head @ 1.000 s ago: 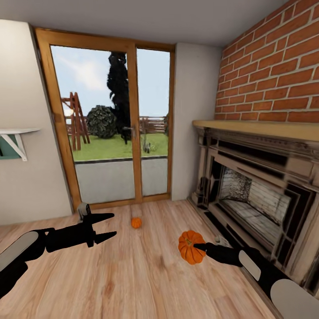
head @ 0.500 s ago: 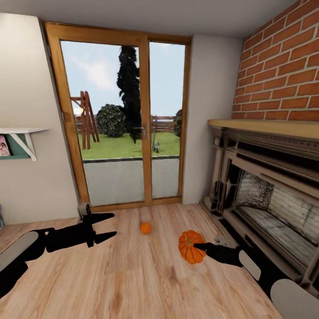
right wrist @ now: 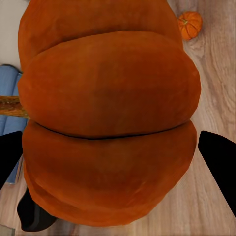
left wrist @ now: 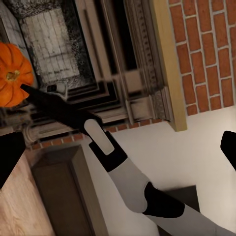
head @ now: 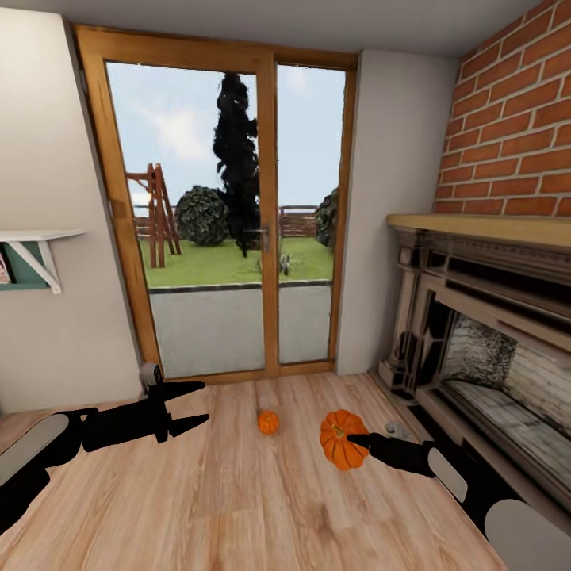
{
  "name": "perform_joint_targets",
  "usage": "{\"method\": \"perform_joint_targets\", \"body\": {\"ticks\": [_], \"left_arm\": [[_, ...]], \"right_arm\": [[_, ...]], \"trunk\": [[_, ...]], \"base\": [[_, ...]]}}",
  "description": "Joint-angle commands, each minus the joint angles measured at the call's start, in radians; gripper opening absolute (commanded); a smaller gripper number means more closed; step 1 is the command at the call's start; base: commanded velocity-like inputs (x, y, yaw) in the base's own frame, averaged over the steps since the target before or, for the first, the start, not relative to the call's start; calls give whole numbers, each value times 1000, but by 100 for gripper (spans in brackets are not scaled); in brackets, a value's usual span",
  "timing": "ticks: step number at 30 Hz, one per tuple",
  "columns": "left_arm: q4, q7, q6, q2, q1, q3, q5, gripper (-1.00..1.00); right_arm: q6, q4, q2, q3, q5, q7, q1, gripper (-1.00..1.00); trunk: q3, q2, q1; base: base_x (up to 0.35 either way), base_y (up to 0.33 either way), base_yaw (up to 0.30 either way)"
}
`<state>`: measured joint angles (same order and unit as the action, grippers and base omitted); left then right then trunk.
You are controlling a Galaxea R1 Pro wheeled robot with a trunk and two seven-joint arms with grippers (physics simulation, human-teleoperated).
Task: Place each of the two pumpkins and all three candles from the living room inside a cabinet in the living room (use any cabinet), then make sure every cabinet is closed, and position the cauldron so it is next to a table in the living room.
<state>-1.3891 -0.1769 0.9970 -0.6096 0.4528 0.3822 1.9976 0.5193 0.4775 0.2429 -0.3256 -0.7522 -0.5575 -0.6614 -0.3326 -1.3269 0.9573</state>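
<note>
Shifted rightward across the head view since the earlier frames: brick wall and fireplace now further right, glass door more central, small pumpkin on the floor now lower and closer — camera motion, not movement of the things. Arms at the same spots in the view as before.

Left claw held out over the wooden floor, fingers spread wide with nothing between them. Right claw closed around the larger pumpkin, carried above the floor in front of the fireplace. From the right wrist view, ribbed orange pumpkin pressed between the two black fingers, stem off to one side. From the left wrist view, same pumpkin at the end of the right arm, with fireplace and brick wall behind.

Second, smaller pumpkin resting on the floor between the two claws, near the glass door, well apart from the held one; seen also in the right wrist view lying on the planks. White bracket shelf on the left wall. Garden with a wooden frame and dark tree beyond the glass.
</note>
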Motion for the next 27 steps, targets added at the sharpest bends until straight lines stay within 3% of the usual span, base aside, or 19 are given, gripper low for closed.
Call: {"method": "perform_joint_targets", "body": {"ticks": [1,27], "left_arm": [[1,-10,0,-1,1,2,-7,100],[1,-10,0,-1,1,2,-7,100]], "right_arm": [[5,1,1,-4,-14,2,-1,-100],[5,1,0,2,-16,10,-1,-100]], "trunk": [[-1,-1,1],[-1,-1,1]], "base": [[335,109,0],[335,97,0]]}}
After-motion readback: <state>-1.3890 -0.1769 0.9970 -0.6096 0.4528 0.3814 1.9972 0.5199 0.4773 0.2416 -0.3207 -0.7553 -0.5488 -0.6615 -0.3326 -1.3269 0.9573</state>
